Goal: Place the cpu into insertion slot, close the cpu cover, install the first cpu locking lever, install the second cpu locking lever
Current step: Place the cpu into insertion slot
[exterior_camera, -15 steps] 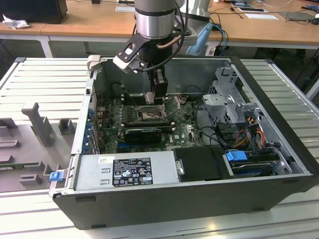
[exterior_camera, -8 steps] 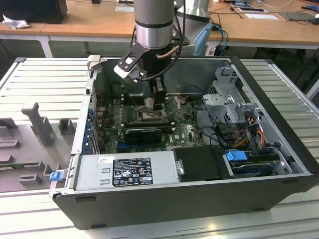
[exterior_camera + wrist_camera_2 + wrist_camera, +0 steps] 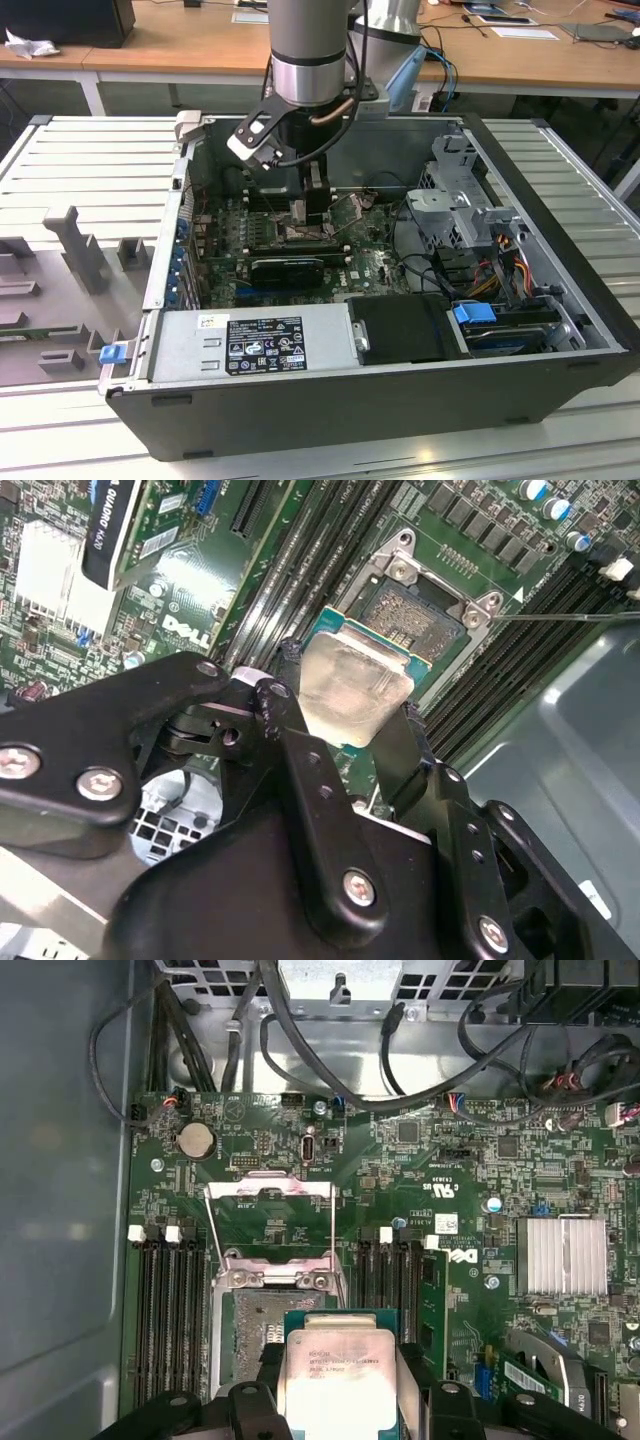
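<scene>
Gripper (image 3: 348,705) fingers pinch cpu (image 3: 355,680) by edges, close over bare insertion slot (image 3: 425,610). First wrist view adds cpu cover (image 3: 268,1190) flipped open. Exterior view adds whole computer case (image 3: 400,400).

Inside the computer case (image 3: 400,405) on the counter (image 3: 90,150), the hand (image 3: 308,212) holds the cpu (image 3: 335,1375) over one edge of the insertion slot (image 3: 250,1345). The cpu cover (image 3: 270,1191) is swung open beyond the slot; memory slots (image 3: 170,1320) flank both sides.

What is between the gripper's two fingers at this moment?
The cpu, clamped by its edges between the fingers, as both wrist views show. It hangs close by the open insertion slot, not seated in it.
</scene>
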Available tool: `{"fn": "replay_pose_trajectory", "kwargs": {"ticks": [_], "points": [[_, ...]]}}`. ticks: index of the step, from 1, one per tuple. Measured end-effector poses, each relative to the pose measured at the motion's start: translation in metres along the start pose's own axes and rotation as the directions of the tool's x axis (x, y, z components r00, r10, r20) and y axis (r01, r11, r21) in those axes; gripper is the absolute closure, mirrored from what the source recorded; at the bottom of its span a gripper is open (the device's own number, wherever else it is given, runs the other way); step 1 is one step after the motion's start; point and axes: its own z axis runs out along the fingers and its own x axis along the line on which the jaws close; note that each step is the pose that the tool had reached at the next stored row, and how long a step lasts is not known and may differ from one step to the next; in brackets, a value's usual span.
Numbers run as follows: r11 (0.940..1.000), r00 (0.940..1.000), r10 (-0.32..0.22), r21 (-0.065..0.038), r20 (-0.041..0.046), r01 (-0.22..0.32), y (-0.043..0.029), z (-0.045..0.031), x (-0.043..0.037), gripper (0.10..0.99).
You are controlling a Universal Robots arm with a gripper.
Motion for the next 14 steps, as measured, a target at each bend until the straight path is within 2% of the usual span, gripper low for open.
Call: {"fn": "replay_pose_trajectory", "kwargs": {"ticks": [14], "points": [[1.0000,1.0000,0.003,0.000,0.0003,-0.003,-0.0004,0.0060,0.0024,0.557]]}}
